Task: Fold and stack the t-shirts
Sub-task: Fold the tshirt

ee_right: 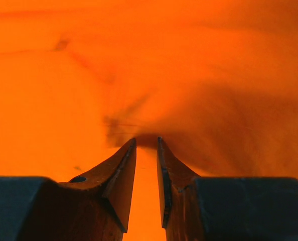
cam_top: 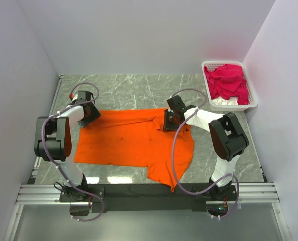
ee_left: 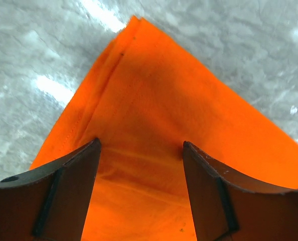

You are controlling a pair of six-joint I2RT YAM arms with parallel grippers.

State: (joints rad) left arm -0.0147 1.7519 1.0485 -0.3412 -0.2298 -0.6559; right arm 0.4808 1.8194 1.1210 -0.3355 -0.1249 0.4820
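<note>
Left gripper stands wide open over the far left corner of the orange t-shirt, holding nothing. Right gripper stands part open over its right part.

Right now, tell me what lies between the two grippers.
The orange t-shirt fills the stretch from left gripper to right gripper, seen in the top view.

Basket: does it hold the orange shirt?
No, the basket holds pink cloth, while the orange shirt lies spread on the table.
</note>
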